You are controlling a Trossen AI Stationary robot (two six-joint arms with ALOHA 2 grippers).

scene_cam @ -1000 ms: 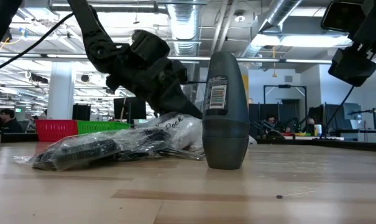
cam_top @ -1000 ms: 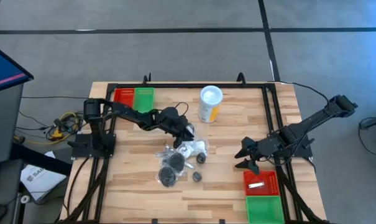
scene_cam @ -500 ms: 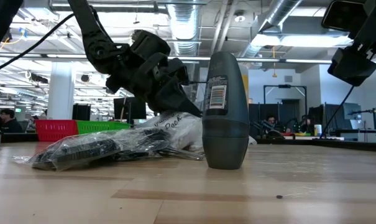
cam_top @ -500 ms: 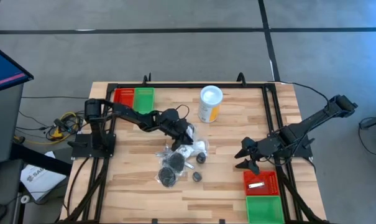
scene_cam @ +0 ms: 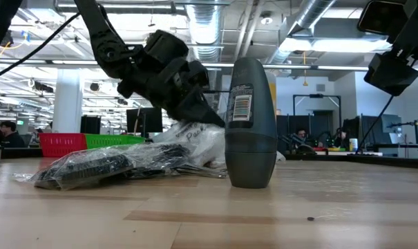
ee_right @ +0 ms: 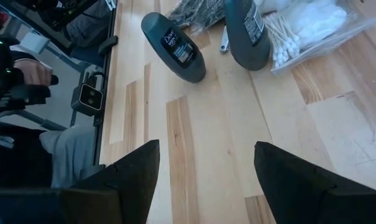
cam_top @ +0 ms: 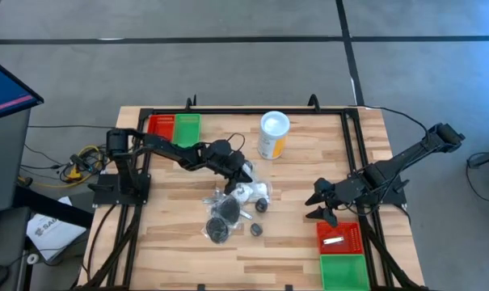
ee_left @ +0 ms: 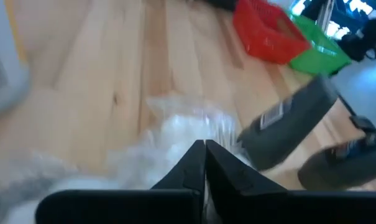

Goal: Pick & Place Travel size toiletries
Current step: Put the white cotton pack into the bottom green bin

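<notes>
My left end effector (cam_top: 246, 179) has just finished closing, tips together at the white packet's clear wrap at mid-table; opening is next. My right end effector (cam_top: 318, 205) is waiting, spread apart.

Change record, left arm only. My left jaws (scene_cam: 207, 116): previously parted above the white packet (scene_cam: 198, 142), now closed together, tips meeting on the clear wrap at the packet's upper edge. In my left wrist view the two fingers (ee_left: 194, 163) lie side by side with only a thin seam between them, the packet just ahead of the tips. White packet: its top now stands slightly higher, pulled toward my jaws, the printed face tilted up more than before. Left wrist body: raised a little and rotated above the packet.
</notes>
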